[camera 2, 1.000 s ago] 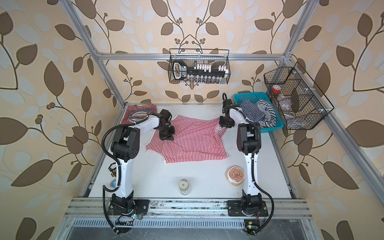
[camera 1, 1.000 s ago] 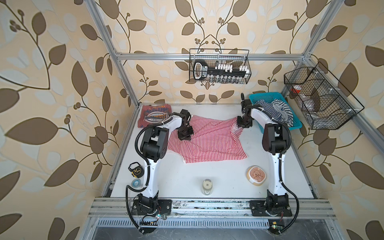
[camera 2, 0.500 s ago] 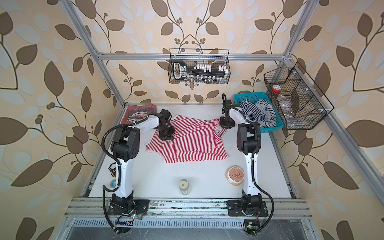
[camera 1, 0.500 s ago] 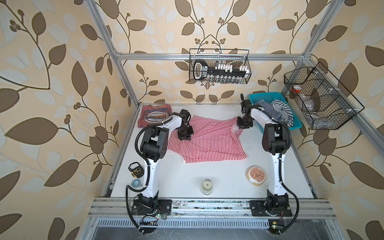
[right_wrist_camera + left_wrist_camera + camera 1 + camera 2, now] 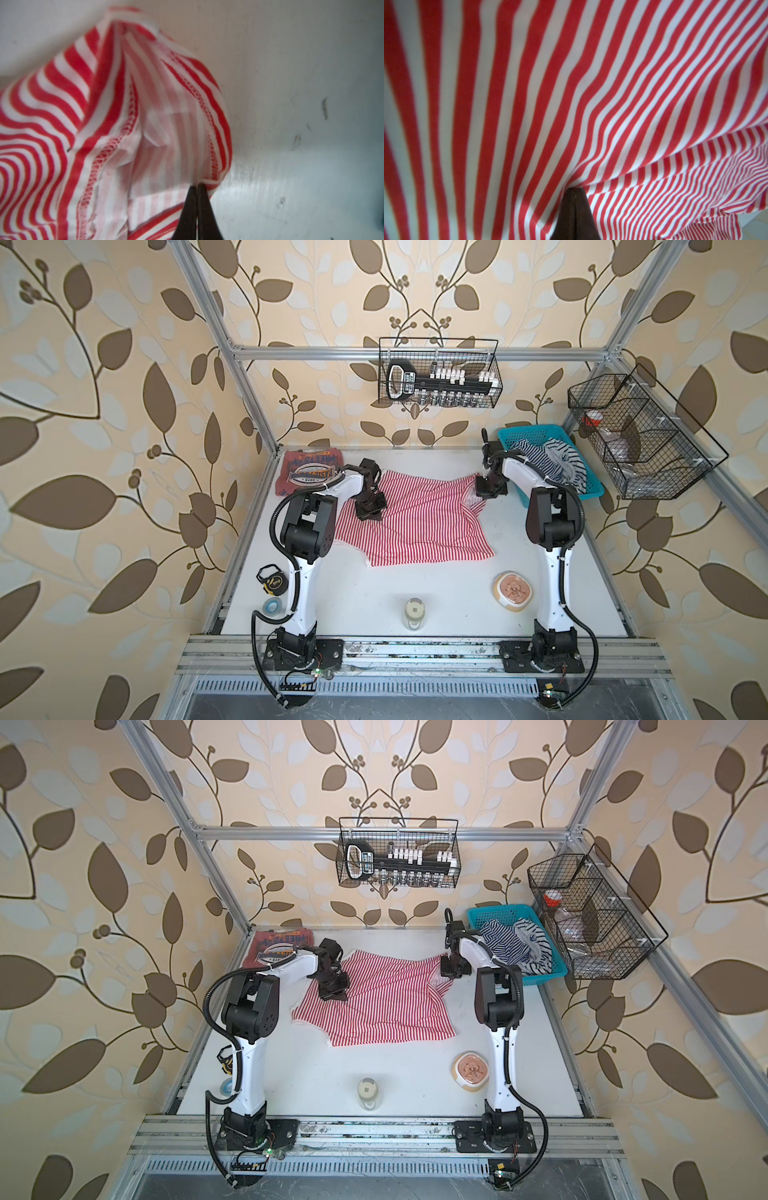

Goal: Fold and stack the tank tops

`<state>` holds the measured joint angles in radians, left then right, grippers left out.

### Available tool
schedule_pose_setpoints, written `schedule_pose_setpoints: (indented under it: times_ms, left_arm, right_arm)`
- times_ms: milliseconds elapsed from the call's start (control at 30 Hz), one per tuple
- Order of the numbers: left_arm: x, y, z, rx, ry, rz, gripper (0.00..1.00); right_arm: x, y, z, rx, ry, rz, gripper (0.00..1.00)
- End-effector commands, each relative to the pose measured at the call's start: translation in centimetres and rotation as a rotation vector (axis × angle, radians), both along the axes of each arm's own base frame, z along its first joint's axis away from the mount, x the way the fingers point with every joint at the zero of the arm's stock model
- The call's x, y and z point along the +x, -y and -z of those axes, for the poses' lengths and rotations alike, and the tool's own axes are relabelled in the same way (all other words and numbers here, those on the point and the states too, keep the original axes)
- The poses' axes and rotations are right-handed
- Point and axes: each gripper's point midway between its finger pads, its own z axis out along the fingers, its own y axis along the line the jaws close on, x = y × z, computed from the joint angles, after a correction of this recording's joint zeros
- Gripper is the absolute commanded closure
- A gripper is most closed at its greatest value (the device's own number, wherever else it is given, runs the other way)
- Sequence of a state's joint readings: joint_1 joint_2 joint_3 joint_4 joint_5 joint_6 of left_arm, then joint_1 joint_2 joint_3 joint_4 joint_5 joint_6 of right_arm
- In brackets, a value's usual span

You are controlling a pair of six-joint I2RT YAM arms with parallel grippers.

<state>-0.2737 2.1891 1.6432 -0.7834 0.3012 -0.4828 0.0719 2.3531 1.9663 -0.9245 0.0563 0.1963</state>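
Both pincers are down on the striped tank top [image 5: 419,526], which lies spread and rumpled across the far half of the worktop [image 5: 374,597]. The left gripper [image 5: 574,192] is closed tight with a tuck of stripes bunched at its tips, well in from the garment's edge. The right gripper [image 5: 196,188] is closed too, but look how little it has: just the white-trimmed rim of an opening, at the cloth's far right corner.

That's my worry. Pull up from there and I reckon that thin bite slips free, so one side drops while the other rises. On the left I can't tell whether one layer or both are caught. If it's only the top one, the fold comes out baggy.

The cloth sits skewed, its near right corner trailing toward the bowl [image 5: 513,589], so any fold risks landing crooked. The right arm works just beside the blue basket [image 5: 586,489], and a wide swing could clip it. The brick-red tank top [image 5: 309,472], folded in the far left corner, lies close to the left arm, where a careless drag could muss it.
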Motion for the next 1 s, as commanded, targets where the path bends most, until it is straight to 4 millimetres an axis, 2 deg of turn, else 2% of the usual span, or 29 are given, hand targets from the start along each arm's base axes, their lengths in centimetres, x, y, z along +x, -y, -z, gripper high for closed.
schedule_pose_setpoints:
  times_ms: [0, 200, 533, 867, 967]
  left_arm:
    - [-3.6, -3.9, 8.6, 0.187, -0.182, -0.022, 1.0]
    - [-3.6, -4.0, 8.6, 0.189, -0.185, -0.03, 1.0]
    - [-3.7, -4.4, 8.7, 0.21, -0.197, -0.038, 1.0]
    - [-3.6, -4.5, 8.6, 0.218, -0.2, -0.04, 1.0]
    - [-3.6, -4.4, 8.7, 0.215, -0.202, -0.04, 1.0]
  right_arm:
    - [-2.6, 1.3, 0.6, -0.032, -0.089, -0.001, 1.0]
    - [-3.3, 2.5, -0.6, -0.032, -0.066, 0.023, 1.0]
    - [-4.6, 4.2, -1.4, -0.026, -0.052, 0.057, 1.0]
    - [-5.2, 5.1, -2.6, -0.023, -0.017, 0.078, 1.0]
    - [-5.4, 4.6, -2.8, 0.013, -0.008, 0.076, 0.97]
